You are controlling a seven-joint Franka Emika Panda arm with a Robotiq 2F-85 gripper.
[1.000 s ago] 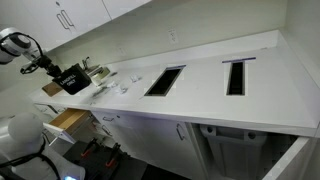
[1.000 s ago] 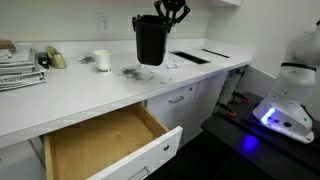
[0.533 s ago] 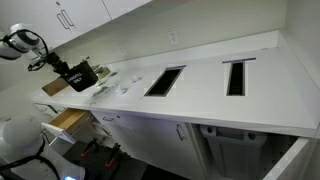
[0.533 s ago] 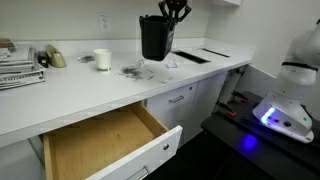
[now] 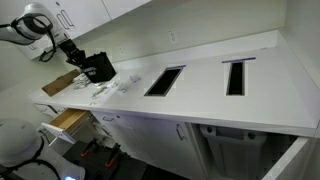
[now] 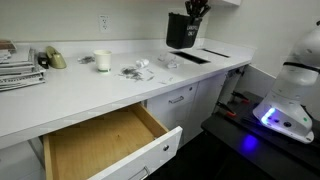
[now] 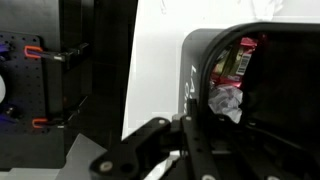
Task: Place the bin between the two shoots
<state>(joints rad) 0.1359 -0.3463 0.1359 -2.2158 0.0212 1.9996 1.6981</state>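
Note:
The black bin (image 5: pixel 98 67) hangs in the air above the white counter, held by its rim in my gripper (image 5: pixel 84 60). In an exterior view the bin (image 6: pixel 182 30) is high over the counter near the closest chute (image 6: pixel 189 57). Two rectangular chute openings are cut in the counter, one nearer the arm (image 5: pixel 165 81) and one farther along (image 5: pixel 236 77). In the wrist view the bin (image 7: pixel 255 90) fills the right side, with crumpled paper (image 7: pixel 226 100) and a red wrapper inside. The gripper fingers (image 7: pixel 190 140) clamp the bin wall.
A white cup (image 6: pixel 102 60), small scattered items (image 6: pixel 133 70) and stacked papers (image 6: pixel 18 68) lie on the counter (image 6: pixel 80 95). A wooden drawer (image 6: pixel 105 145) stands open below the counter's front edge. Upper cabinets (image 5: pixel 90 12) hang above the counter.
The gripper has lifted the bin higher and carried it along the counter toward the chute openings. The cup and clutter have not moved.

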